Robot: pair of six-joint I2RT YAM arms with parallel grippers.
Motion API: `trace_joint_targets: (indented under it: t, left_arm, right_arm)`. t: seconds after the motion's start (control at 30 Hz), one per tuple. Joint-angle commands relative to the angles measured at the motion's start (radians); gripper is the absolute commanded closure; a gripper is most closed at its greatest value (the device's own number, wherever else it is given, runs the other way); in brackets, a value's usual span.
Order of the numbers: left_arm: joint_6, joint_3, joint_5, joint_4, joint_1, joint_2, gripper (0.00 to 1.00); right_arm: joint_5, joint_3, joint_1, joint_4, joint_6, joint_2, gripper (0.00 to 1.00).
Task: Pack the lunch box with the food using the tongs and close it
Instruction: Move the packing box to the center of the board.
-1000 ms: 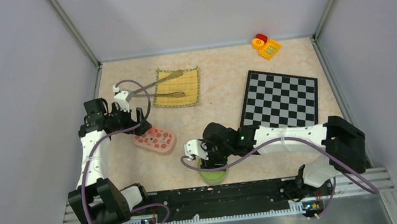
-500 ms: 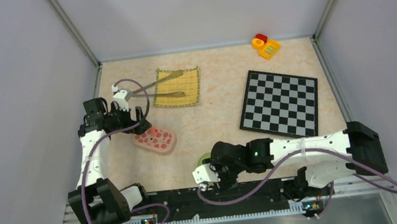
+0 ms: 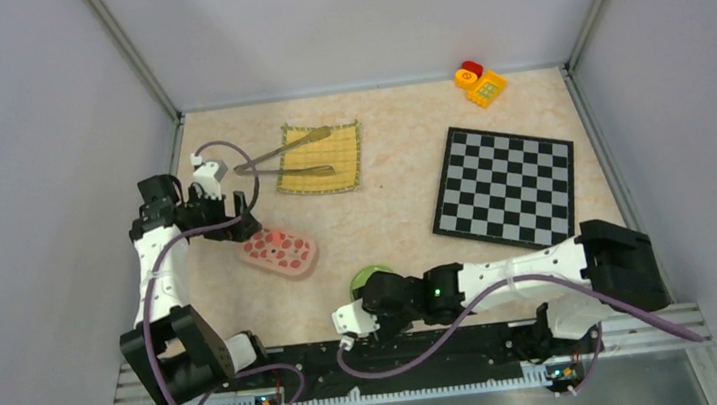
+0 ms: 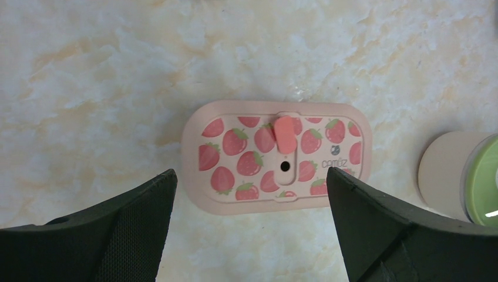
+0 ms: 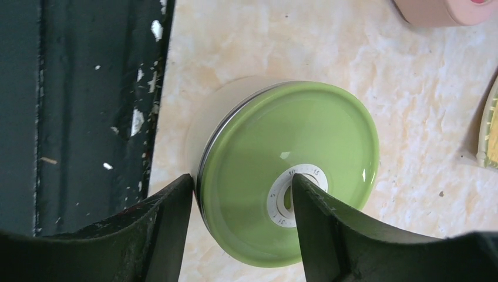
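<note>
The lunch box [image 3: 281,252] is a pink oblong box with a strawberry-print lid [image 4: 276,155], lying flat on the table with the lid on. My left gripper [image 3: 236,225] hangs open just left of it; in the left wrist view its jaws [image 4: 249,173] stand wide on either side of the box's near edge, apart from it. The silver tongs [image 3: 292,159] lie on the yellow mat [image 3: 344,154], untouched. My right gripper [image 3: 358,313] is low by the near rail, open over a round green-lidded container [image 5: 288,170]. No food is in view.
A chessboard [image 3: 506,185] lies at the right. Red, yellow and orange toy blocks [image 3: 479,81] sit in the far right corner. The black base rail [image 5: 82,117] runs right beside the green-lidded container [image 3: 372,277]. The enclosure's walls close in both sides.
My right arm has swung down a little toward the near rail. My left gripper has drawn back left from the lunch box.
</note>
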Motion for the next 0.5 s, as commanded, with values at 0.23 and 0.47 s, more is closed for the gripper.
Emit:
trace_joint_targets:
  t: [0.23, 0.47]
  left_arm:
    - [0.175, 0.073, -0.059, -0.102, 0.056, 0.079, 0.01]
    - [0.304, 0.049, -0.059, -0.066, 0.091, 0.126, 0.01]
  right_arm:
    - [0.016, 0.015, -0.169, 0.057, -0.007, 0.059, 0.42]
    - [-0.047, 0.007, -0.289, 0.082, -0.046, 0.084, 0.44]
